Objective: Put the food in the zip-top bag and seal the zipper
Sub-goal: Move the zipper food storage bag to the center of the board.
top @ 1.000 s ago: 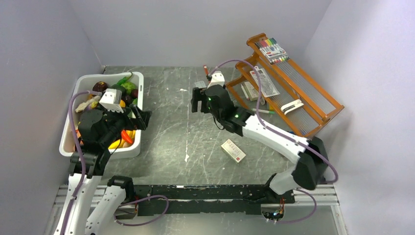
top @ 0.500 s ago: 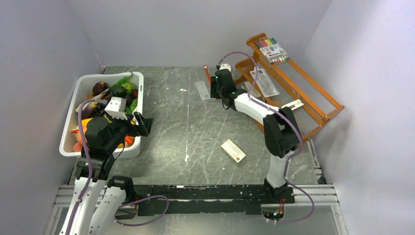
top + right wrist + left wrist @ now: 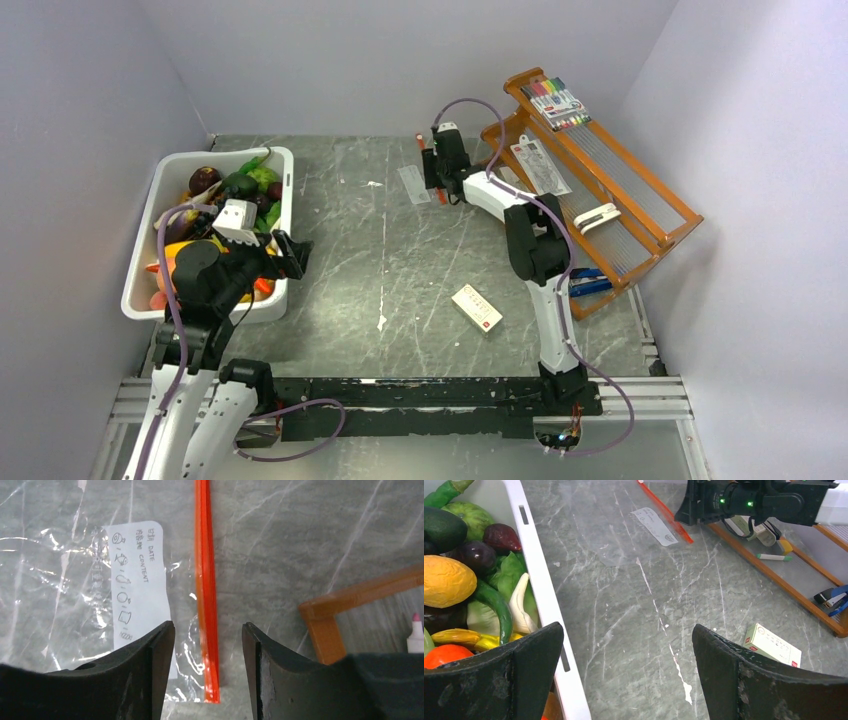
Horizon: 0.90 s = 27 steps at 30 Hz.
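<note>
Stretches the right arm far forward from its base, lower links rising steeply, forearm running on toward the far left, wrist tipped downward. Sets the right gripper low, fingers pointing down, jaws parted by a moderate gap and clamping nothing. Folds the left arm back close above its base, elbow raised, wrist turned toward the right. Carries the left gripper level and forward-facing, jaws spread as wide as they go, dark fingers gripping nothing.
</note>
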{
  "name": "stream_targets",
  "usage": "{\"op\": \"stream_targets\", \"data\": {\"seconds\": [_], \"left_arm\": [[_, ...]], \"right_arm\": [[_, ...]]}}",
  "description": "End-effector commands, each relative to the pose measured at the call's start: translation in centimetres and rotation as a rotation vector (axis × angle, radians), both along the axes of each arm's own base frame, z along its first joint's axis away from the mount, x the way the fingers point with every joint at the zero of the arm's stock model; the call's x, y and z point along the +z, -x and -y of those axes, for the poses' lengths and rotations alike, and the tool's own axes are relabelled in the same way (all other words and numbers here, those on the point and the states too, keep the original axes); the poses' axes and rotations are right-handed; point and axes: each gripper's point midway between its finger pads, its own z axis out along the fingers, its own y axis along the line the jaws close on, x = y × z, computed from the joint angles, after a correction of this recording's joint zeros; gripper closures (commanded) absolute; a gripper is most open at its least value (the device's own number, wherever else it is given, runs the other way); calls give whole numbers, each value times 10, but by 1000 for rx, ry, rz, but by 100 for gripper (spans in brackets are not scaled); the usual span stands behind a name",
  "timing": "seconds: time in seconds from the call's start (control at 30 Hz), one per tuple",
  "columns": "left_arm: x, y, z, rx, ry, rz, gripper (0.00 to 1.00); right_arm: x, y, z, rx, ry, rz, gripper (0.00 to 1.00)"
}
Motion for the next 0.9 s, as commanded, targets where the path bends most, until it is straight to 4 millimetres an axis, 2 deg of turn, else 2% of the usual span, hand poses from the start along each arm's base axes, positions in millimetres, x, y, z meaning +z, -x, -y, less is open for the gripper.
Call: {"op": "stream_targets", "data": {"seconds": [0.0, 0.13, 0.27, 0.33, 0.87], "left_arm": [[13, -2, -2, 5, -4, 63, 1], [13, -2, -2, 4, -4, 64, 1], [13, -2, -1, -4, -4, 64, 1], [12, -2, 0, -8, -4, 61, 1], [15, 0, -1, -4, -6, 74, 1]], "right_arm": [[4, -14, -4, 50, 8, 11, 47], [-7, -19, -5, 59, -2, -12, 48], [-16, -20, -10, 93, -18, -22, 54], [-18, -19, -15, 121, -30, -21, 55], [-30, -24, -11, 108, 10, -24, 59]]}}
